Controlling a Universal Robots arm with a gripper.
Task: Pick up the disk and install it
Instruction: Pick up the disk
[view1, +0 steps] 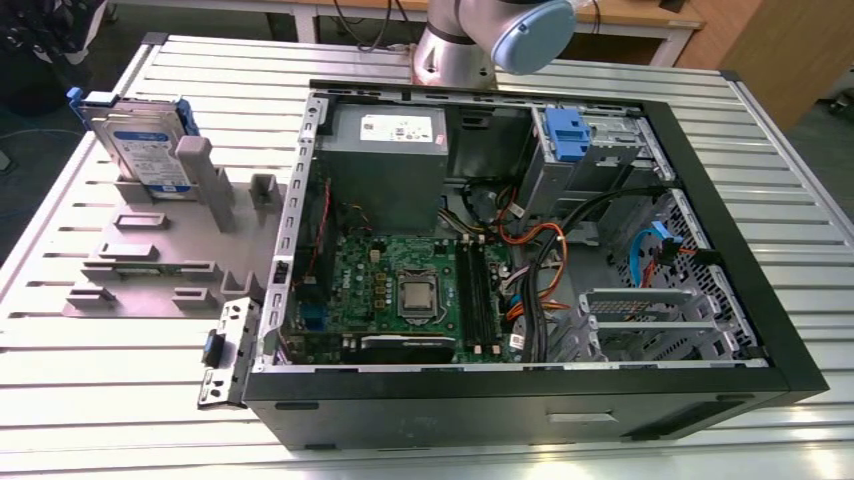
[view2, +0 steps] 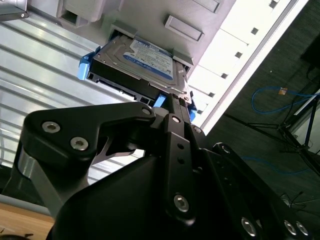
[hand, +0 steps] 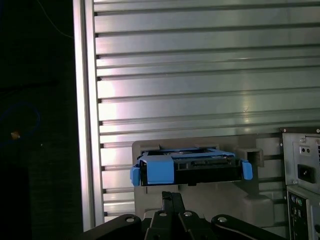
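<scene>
A: Starting from the exterior view's left. Where to log the disk?

B: At ten o'clock from the computer case, well outside it. Standing on edge in a slot of the grey holder, label facing outward, framed by its blue carrier rail. Holder lying flat on the ribbed metal table, just beside the case's wall.

A: Noted. Moving rightward, into the case?

B: Lying on its side, open face up. Grey power supply at eleven o'clock of the interior. Motherboard at about seven. Orange cables near centre. Small blue latch piece upright at one o'clock, in the drive bay.

A: And the arm?

B: Logged at twelve o'clock, rising behind the case's far wall.

A: Gripper?

B: Caught in both wrist views. Fingers pressed together, nothing held between them. Pointed at the disk's narrow end, in line with the carrier's blue tab. Second wrist view: overlapping the carrier's corner, contact impossible to judge there. First wrist view: gripper separated from the disk by a strip of grey holder, so near but not touching. Disk seated in the holder, not lifted.
</scene>
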